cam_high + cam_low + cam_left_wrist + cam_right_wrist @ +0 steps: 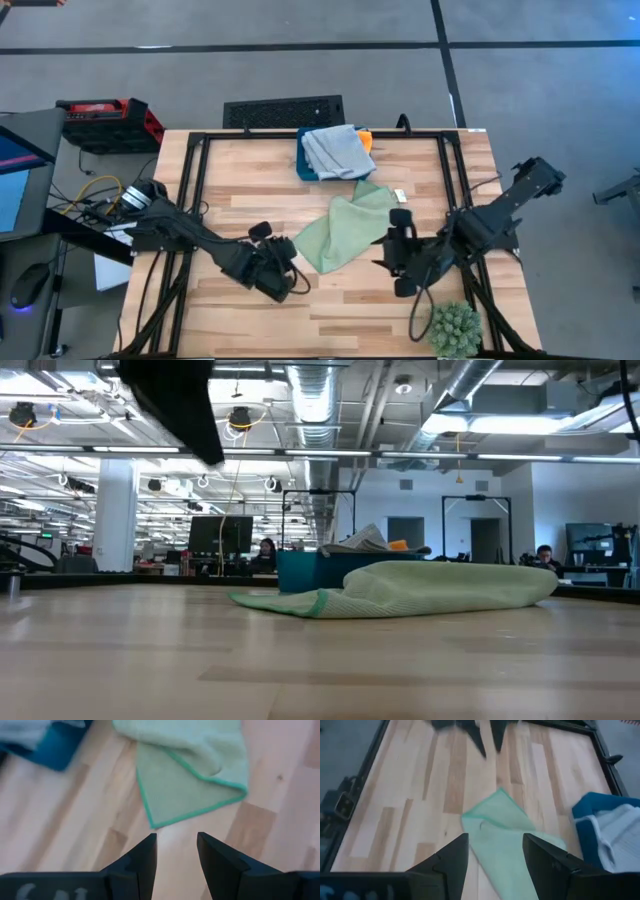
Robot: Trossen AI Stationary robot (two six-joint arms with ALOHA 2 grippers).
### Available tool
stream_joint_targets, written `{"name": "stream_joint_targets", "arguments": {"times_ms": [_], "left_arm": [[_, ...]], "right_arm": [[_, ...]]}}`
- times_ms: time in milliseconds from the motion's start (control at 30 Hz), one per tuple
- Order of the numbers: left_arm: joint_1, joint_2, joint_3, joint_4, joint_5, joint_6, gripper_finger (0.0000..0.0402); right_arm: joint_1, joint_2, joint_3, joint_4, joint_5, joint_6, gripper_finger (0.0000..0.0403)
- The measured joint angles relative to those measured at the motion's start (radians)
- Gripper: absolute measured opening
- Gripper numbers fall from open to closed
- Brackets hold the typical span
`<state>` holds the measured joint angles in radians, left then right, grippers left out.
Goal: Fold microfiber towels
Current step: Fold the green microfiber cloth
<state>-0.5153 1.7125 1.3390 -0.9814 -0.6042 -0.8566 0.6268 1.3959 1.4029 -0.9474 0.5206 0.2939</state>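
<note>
Wood table (240,200) (office behind) bears green towel (345,228); both hands open, empty.

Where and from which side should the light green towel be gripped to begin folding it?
Probably by the near pointed corner of the light green towel, which lies bunched on the table with bare wood around it. The left gripper, open and facing that corner, could come in low from its own side. The right gripper waits open opposite.

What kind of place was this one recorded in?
Probably an open-plan office or lab: the low view shows exposed ceiling ducts, desk monitors and seated people behind the wooden worktable.
</note>
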Motion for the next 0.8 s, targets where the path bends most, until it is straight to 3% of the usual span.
{"name": "stream_joint_targets", "arguments": {"times_ms": [67, 300, 433, 533, 800], "left_arm": [[0.023, 0.001, -0.074, 0.089, 0.023, -0.017, 0.0135], [0.081, 0.008, -0.284, 0.35, 0.053, 0.223, 0.0135], [0.123, 0.008, -0.347, 0.389, 0.065, 0.265, 0.0135], [0.145, 0.008, -0.398, 0.471, 0.057, 0.38, 0.0135], [0.212, 0.008, -0.507, 0.778, 0.128, 0.583, 0.0135]], "right_arm": [[-0.014, 0.0, -0.04, 0.075, 0.0, -0.025, 0.021], [-0.059, 0.001, -0.156, 0.266, -0.075, -0.086, 0.021], [-0.067, 0.0, -0.199, 0.334, -0.078, -0.085, 0.021], [-0.075, 0.0, -0.208, 0.381, -0.077, -0.085, 0.021], [-0.101, 0.0, -0.275, 0.498, -0.078, -0.136, 0.021]]}}
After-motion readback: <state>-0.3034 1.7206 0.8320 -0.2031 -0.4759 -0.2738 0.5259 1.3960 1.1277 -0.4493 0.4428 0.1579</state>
